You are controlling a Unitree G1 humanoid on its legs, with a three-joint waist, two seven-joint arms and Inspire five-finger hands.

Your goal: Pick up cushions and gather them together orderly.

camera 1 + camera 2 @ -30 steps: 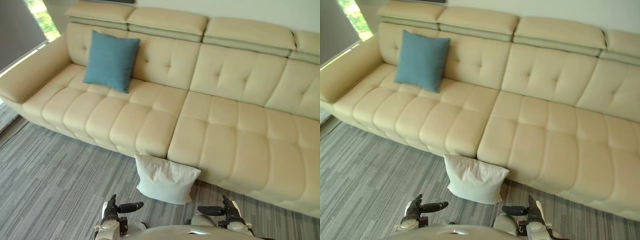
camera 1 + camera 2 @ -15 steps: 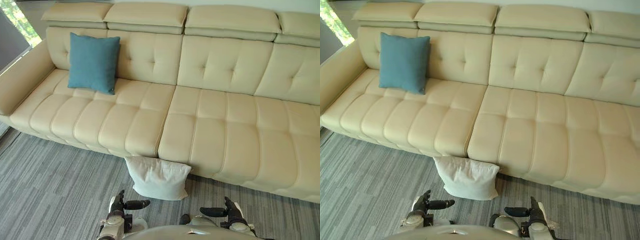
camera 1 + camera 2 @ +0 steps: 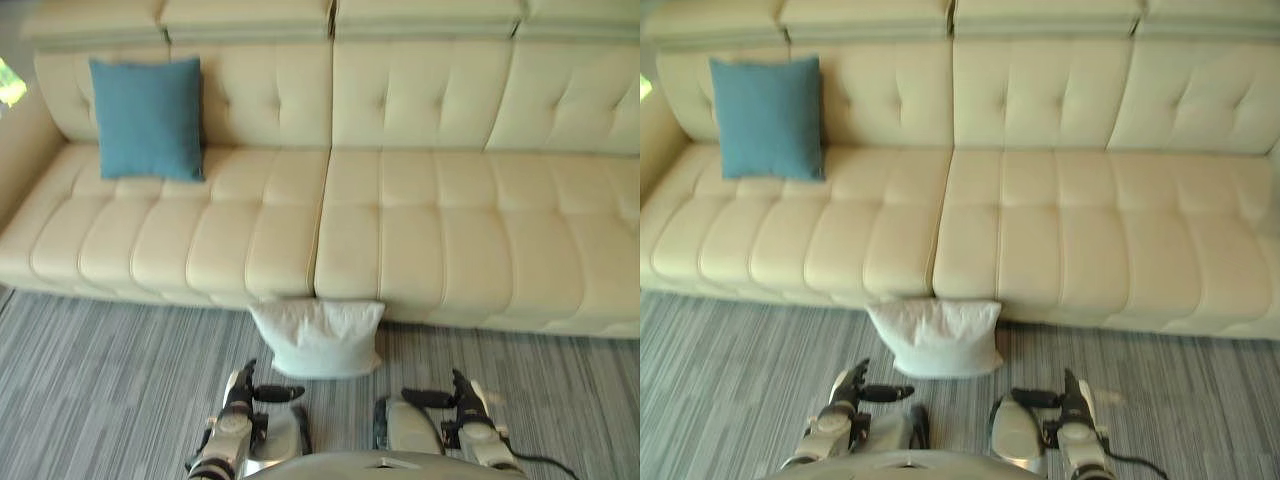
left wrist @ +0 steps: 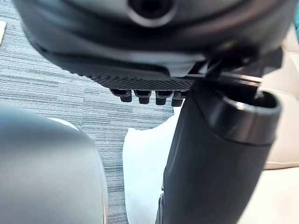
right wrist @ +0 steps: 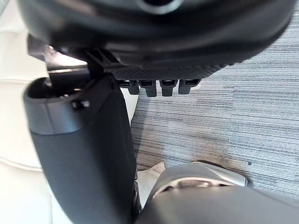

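Observation:
A white cushion (image 3: 318, 337) stands on the carpet, leaning against the front of the sofa at the seam between two seats. It also shows past my left hand (image 4: 215, 154) as a pale shape, the white cushion (image 4: 142, 168). A blue cushion (image 3: 146, 118) leans upright against the sofa's backrest at the far left. My left hand (image 3: 243, 394) and right hand (image 3: 458, 398) hover low over the carpet just short of the white cushion, one on each side of it. Both are open and hold nothing, thumbs pointing inward. The right hand (image 5: 79, 149) is over the carpet beside the sofa's edge.
The long beige sofa (image 3: 440, 230) spans the whole width, with its armrest (image 3: 20, 150) at the far left. Grey striped carpet (image 3: 100, 380) lies in front of it. The seats to the right of the blue cushion are bare.
The camera has swung, so the sofa now appears square-on and the whole picture has shifted. Both cushions lie where they were. Both hands stay low and open.

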